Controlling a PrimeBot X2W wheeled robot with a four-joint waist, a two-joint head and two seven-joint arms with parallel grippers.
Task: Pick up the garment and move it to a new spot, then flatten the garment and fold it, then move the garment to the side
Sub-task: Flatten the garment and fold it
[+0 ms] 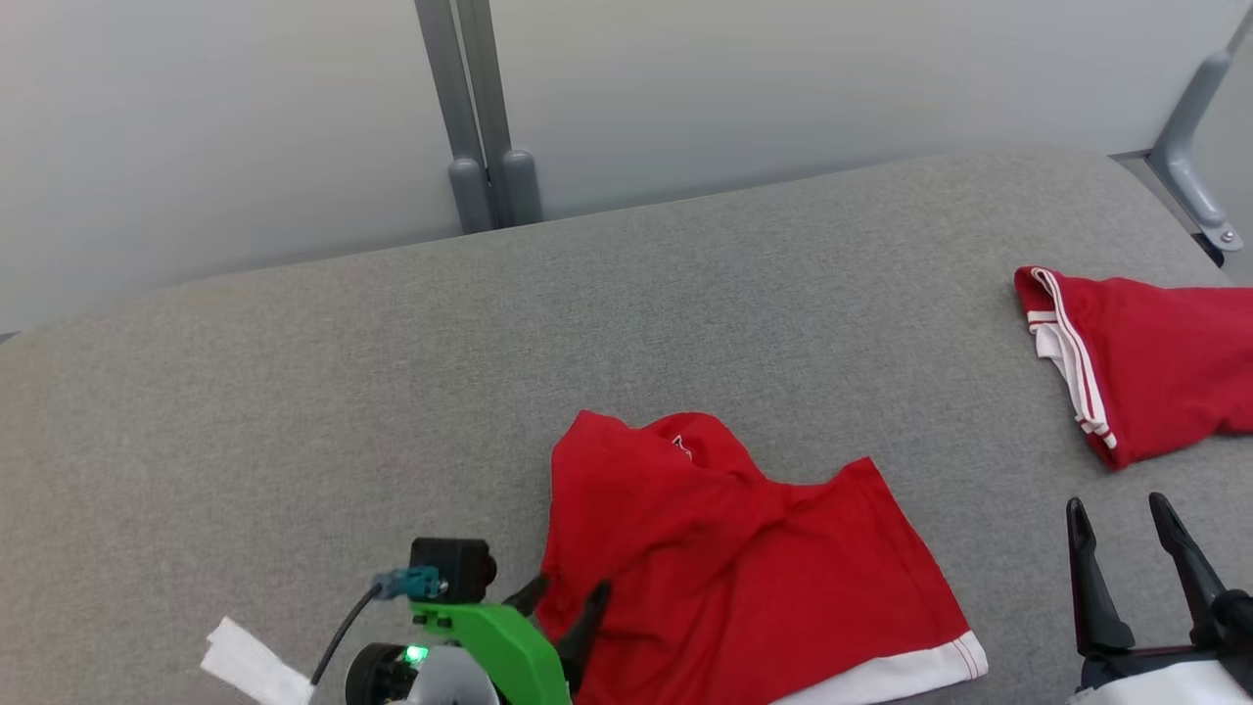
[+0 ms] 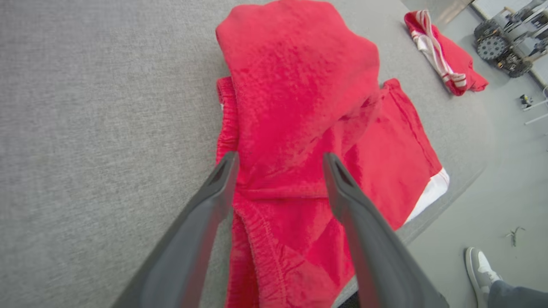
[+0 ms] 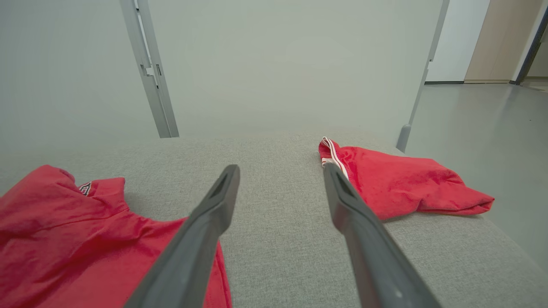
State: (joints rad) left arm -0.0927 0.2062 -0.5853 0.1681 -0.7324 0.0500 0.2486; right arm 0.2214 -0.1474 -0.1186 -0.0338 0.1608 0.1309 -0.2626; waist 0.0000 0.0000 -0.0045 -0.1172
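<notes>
On grey surface [image 1: 294,392], garment [image 1: 734,578], second red cloth [image 1: 1155,362]

A person's shoe [image 2: 480,268] rests on the floor [image 2: 505,179] beside the grey table [image 2: 85,128].

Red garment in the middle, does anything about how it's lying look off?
Yes. The red garment is not flat: its far left part is bunched over itself in a rumpled hump, and its white hem runs askew at the near right. A white scrap is stuck to the left arm's cable.
</notes>
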